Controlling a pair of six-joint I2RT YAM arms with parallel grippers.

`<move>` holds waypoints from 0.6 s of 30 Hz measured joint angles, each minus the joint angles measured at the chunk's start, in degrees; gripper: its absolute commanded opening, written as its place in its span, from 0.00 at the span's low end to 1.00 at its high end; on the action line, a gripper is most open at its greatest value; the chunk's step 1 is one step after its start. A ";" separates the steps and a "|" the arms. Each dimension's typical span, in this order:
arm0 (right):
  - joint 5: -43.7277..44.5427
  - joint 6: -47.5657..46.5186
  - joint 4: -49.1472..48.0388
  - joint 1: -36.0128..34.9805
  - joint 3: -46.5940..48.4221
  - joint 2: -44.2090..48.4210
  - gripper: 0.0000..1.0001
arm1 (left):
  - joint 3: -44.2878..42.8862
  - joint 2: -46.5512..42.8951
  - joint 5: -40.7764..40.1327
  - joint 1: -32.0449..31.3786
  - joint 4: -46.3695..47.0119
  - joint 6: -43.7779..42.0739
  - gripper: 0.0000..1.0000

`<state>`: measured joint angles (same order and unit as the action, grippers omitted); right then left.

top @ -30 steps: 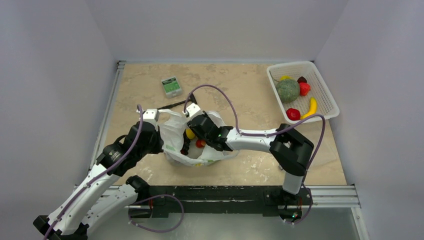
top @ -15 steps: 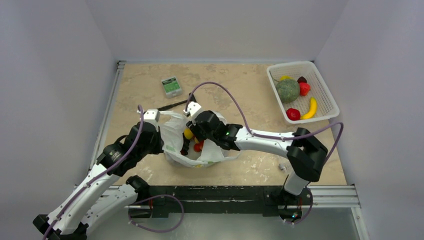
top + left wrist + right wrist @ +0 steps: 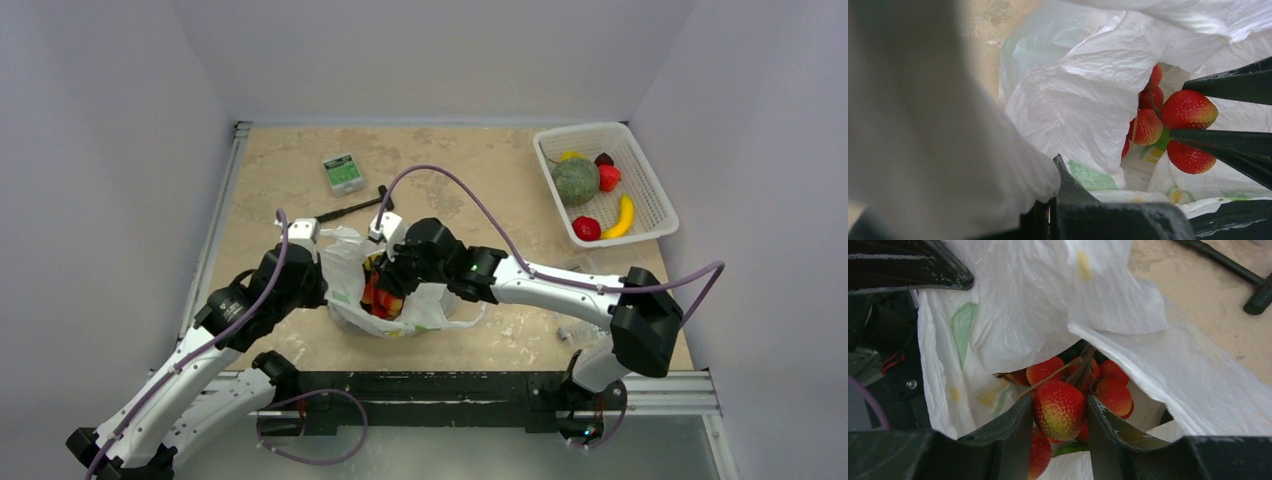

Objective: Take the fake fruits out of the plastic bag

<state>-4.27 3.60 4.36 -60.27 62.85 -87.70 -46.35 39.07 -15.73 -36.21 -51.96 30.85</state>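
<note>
A thin, crinkly white plastic bag (image 3: 420,305) with faint green print sits on the marbled beige table (image 3: 500,180), near the middle and towards the near edge. The left gripper (image 3: 322,245) is pressed together on the bag's left rim and holds the mouth up.

The right gripper (image 3: 1060,412) reaches into the mouth from the right. Its two dark fingers (image 3: 1015,425) pinch one lychee of a bunch of red fake lychees (image 3: 1110,390) joined by thin brown stems.

**Risks from here**
- **Losing the fruit:** only one lychee is gripped and the rest hang from the stems. A quick lift could pull that rounded lychee out of the pinch, or swing the bunch loose.
- **Snagging the bag:** a flap of the bag hangs over the bunch from the far side. It could catch on the lychees so the bag comes up with the fruit.
- **Bag closing:** if the film slips from the left pinch, the mouth would fall shut around the right fingers.

A white lattice plastic basket (image 3: 652,195), holding other fruit, sits well apart at the far right.
</note>
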 measured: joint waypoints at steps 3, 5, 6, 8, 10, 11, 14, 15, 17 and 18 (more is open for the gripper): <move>-1.44 -0.02 1.01 0.00 -0.22 0.70 0.00 | 0.00 -0.04 -0.02 0.00 0.00 0.00 0.00; -1.53 -0.04 1.53 -0.04 -0.90 2.14 0.00 | 0.00 -0.09 -0.07 -0.04 0.00 0.00 0.00; -1.49 -0.02 1.68 -0.04 -1.36 3.26 0.00 | 0.00 -0.09 -0.11 -0.13 -0.02 0.00 0.00; -1.14 0.09 2.05 -0.04 -1.95 6.08 0.00 | 0.00 -0.15 -0.13 -0.31 -0.02 0.00 0.00; -0.33 0.48 2.08 -0.04 -2.08 8.48 0.00 | 0.00 -0.15 -0.15 -0.31 0.00 0.00 0.00; 0.55 0.76 1.97 -0.04 -2.08 9.86 0.00 | 0.00 -0.15 -0.15 -0.31 0.00 0.00 0.00; 3.32 1.55 1.01 -0.04 -2.08 13.68 0.00 | 0.00 -0.13 -0.15 -0.33 0.00 0.00 0.00; 4.17 1.77 0.59 -0.04 -2.08 14.86 0.00 | 0.00 -0.13 -0.15 -0.33 0.00 0.00 0.00; 6.29 2.25 -0.83 -0.04 -2.08 16.94 0.00 | 0.00 -0.13 -0.15 -0.33 0.00 0.00 0.00; 6.93 2.49 -1.49 -0.04 -2.03 17.70 0.00 | 0.00 -0.13 -0.15 -0.35 -0.02 0.00 0.00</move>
<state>2.66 6.09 2.87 -60.31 60.82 -70.00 -46.35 38.94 -15.88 -36.56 -51.99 30.85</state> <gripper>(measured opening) 0.374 0.004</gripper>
